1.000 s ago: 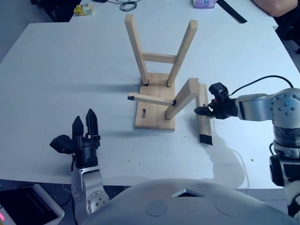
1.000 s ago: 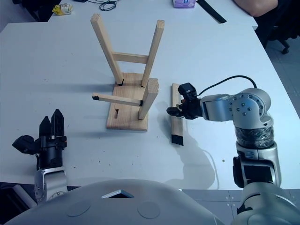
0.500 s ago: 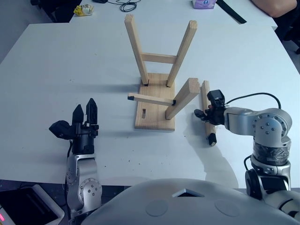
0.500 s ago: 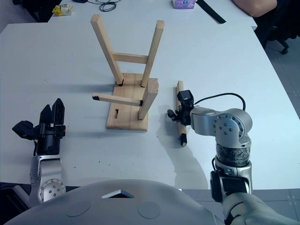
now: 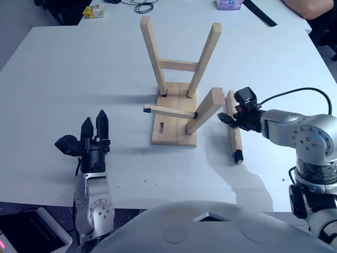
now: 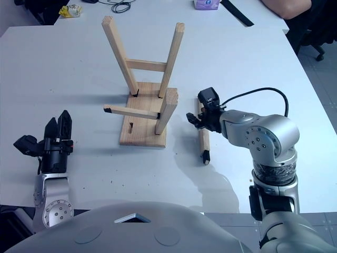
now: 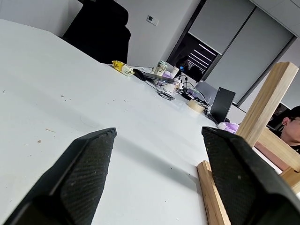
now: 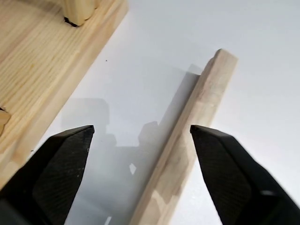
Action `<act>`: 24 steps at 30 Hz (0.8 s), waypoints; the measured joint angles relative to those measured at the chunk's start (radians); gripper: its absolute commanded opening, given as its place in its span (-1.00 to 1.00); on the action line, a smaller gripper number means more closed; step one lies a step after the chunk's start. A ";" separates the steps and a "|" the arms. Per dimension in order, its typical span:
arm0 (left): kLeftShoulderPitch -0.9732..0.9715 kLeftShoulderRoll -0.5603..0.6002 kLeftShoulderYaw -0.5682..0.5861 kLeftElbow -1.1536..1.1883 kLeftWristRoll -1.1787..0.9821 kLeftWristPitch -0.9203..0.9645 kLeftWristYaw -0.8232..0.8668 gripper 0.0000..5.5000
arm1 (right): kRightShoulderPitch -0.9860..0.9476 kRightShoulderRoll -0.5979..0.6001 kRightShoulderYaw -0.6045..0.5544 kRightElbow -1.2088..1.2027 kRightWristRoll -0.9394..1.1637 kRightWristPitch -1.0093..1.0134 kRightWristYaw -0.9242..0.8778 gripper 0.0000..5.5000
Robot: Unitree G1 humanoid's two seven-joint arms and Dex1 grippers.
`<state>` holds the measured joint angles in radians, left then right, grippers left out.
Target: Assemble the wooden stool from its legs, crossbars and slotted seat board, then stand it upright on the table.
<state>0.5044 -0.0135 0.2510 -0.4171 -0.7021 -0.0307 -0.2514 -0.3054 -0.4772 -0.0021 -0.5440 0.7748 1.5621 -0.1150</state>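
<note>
In the left eye view, the loose pale wooden leg with a black tip [image 5: 234,134] had rolled onto a narrower side, right of centre, beside the flat slotted wooden seat board [image 5: 172,136]. The right gripper [image 5: 226,119] had released it and hung open above, so that leg seemed still unfitted. The left gripper [image 5: 95,126], lower left, stayed open and empty.

In the right wrist view, the fingers stood apart over the leg.

In the left wrist view, the timber at the lower right was the seat board, cut off.

Seat board [image 5: 176,134] & loose leg [image 5: 235,139] were pale wood (leg tip blk); table [image 5: 79,68] white; left gripper [image 5: 93,122], right gripper [image 5: 226,119] blk.
</note>
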 measured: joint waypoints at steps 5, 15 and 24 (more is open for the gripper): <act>0.026 -0.004 0.001 0.000 0.002 -0.003 -0.001 0.23 | -0.023 -0.002 -0.058 0.050 -0.088 0.029 0.014 0.38; 0.024 -0.014 0.007 -0.001 0.008 -0.007 -0.001 0.23 | -0.013 0.050 -0.077 0.129 -0.077 0.045 0.031 0.38; 0.040 -0.025 0.018 -0.004 0.009 -0.008 -0.001 0.23 | -0.030 0.064 -0.064 0.135 0.017 0.045 0.043 0.38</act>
<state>0.5446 -0.0390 0.2691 -0.4212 -0.6931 -0.0382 -0.2525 -0.3351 -0.4133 -0.0657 -0.4086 0.7915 1.6071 -0.0724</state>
